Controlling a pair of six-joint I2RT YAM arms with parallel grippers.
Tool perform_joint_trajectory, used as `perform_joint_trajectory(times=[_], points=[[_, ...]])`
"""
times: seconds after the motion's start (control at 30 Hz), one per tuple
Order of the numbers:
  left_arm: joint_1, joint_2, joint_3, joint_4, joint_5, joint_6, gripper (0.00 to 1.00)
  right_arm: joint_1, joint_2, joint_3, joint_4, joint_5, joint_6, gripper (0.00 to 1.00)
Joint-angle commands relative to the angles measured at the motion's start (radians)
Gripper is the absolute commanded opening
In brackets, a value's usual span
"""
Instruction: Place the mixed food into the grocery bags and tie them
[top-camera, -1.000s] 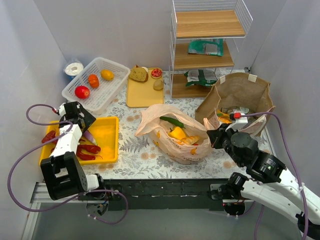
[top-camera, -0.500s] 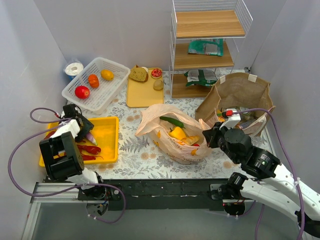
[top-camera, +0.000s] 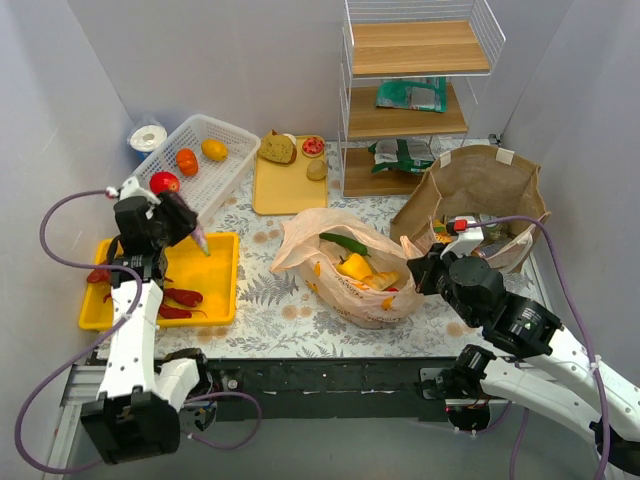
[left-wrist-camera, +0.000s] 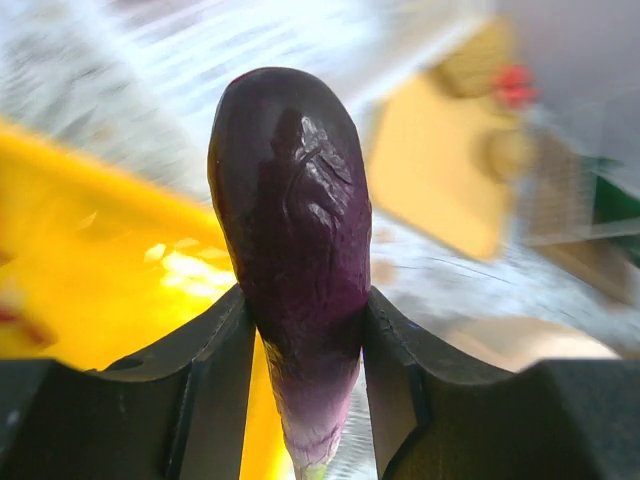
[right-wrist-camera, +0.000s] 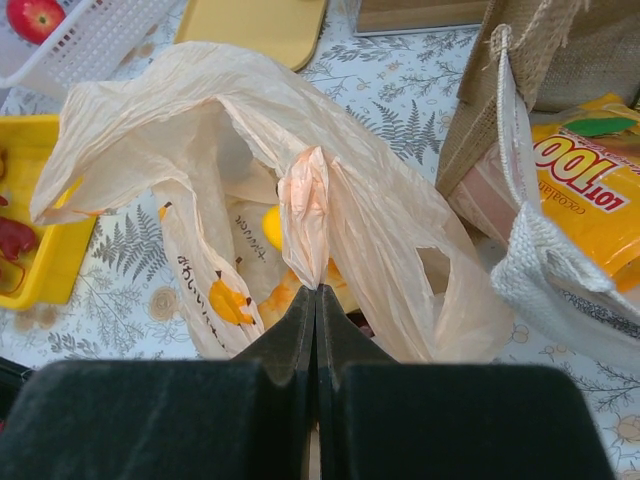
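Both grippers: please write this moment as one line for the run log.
left gripper: shut on eggplant, over yellow tray | right gripper: shut on plastic bag fold | bag not tied

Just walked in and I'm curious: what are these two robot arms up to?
They are packing food into bags. The left arm has its jaws gripping a purple eggplant in the air over the yellow tray. The right arm has its jaws pinched shut on a fold of the peach plastic bag, which already holds a green pepper and a yellow pepper.
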Motion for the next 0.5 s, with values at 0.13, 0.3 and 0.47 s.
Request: perform_joint_trajectory(times=[0.13, 0.3, 0.47], points=[[-0.7, 0.029, 0.182, 0.127, -0.06, -0.115, 0.09, 0.0, 0.031, 0.083, -0.003, 0.053, -0.02, 0.01], [-1.088, 0.252, 0.219, 0.314, -0.113, -0.137, 0.1, 0.0, 0.024, 0.08, -0.007, 0.055, -0.014, 0.01], [-1.199, 0.4, 0.219, 0.454, -0.205, -0.201, 0.05, 0.0, 0.02, 0.077, -0.009, 0.046, -0.002, 0.01]])
